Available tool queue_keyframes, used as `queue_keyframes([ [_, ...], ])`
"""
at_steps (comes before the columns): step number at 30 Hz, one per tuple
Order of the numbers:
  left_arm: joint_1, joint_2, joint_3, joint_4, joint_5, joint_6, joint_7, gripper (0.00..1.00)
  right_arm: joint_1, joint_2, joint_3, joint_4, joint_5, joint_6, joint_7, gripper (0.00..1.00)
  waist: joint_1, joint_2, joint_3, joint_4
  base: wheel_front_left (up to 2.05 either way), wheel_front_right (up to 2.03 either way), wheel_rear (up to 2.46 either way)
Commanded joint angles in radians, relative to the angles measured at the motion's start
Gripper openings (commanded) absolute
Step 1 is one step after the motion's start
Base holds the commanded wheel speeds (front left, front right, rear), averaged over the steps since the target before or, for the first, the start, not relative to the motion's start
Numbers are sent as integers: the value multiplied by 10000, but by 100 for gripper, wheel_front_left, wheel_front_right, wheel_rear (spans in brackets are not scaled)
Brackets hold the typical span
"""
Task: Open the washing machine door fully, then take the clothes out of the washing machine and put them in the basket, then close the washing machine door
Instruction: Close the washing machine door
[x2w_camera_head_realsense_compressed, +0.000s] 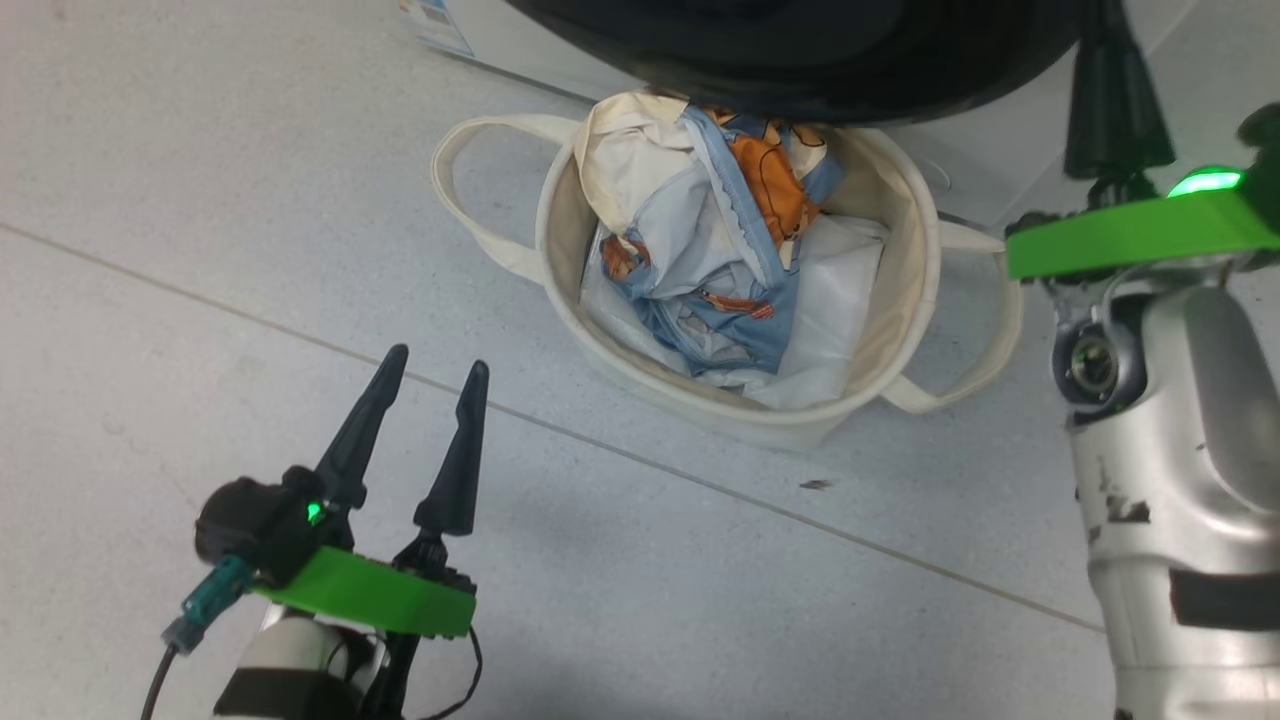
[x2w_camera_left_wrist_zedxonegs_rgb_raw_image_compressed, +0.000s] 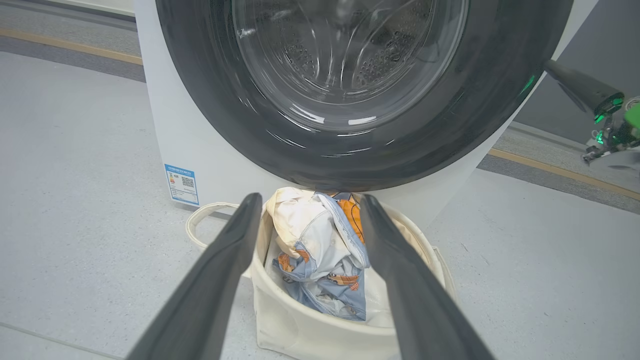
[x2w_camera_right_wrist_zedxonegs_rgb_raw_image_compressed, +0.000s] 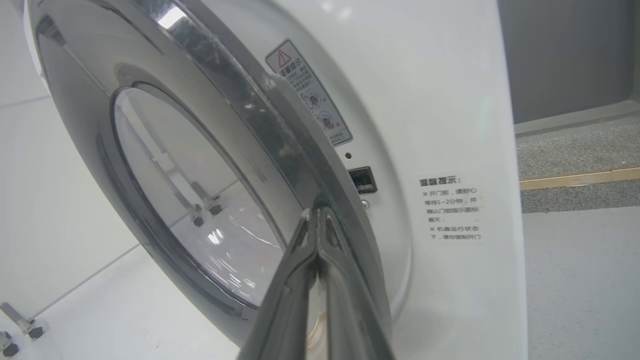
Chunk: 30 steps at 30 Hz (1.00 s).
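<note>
**Clothes in the basket, shut fingers at the door's rim**

In the head view the cream canvas basket (x2w_camera_head_realsense_compressed: 560, 250) sits on the grey tiled floor (x2w_camera_head_realsense_compressed: 200, 200) at upper centre. The blue-and-white clothes (x2w_camera_head_realsense_compressed: 720, 270) with orange-brown figures are heaped inside it. The washing machine door (x2w_camera_head_realsense_compressed: 800, 50) overhangs it along the top edge.

The left gripper (x2w_camera_head_realsense_compressed: 438, 362) is at the lower left with its fingers spread wide. It holds nothing and is apart from the basket.

The right gripper (x2w_camera_head_realsense_compressed: 1112, 90) rises at the upper right beside the white washing machine (x2w_camera_head_realsense_compressed: 980, 150).

In the right wrist view its fingers (x2w_camera_right_wrist_zedxonegs_rgb_raw_image_compressed: 300, 270) are pressed together with nothing between them. Their tips lie against the outer edge of the door's glossy rim, at centre. The door stands slightly off the machine's front. A warning sticker (x2w_camera_right_wrist_zedxonegs_rgb_raw_image_compressed: 307, 92) and a latch slot (x2w_camera_right_wrist_zedxonegs_rgb_raw_image_compressed: 361, 180) are uncovered just right of the rim.

In the left wrist view a blue label (x2w_camera_left_wrist_zedxonegs_rgb_raw_image_compressed: 181, 184) shows at the machine's lower left.
</note>
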<state>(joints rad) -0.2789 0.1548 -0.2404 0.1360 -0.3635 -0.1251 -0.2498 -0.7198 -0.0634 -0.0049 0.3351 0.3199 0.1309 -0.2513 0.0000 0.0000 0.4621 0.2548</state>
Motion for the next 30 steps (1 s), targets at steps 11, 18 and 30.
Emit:
queue_keyframes([
  [11,-466,-89,236,-454,-177,-55,-120,100,-1242,132,-681,348,-75,-2,-105,0,0,0,359,216,0,0,0],
  [18,-487,-135,367,-646,-304,-55,-120,100,-1675,132,-974,489,30,-2,-105,0,0,0,657,213,0,0,0],
  [30,-677,-132,279,-476,-439,-55,-120,100,-1499,132,-583,193,163,-2,-105,0,0,0,761,177,0,0,0],
])
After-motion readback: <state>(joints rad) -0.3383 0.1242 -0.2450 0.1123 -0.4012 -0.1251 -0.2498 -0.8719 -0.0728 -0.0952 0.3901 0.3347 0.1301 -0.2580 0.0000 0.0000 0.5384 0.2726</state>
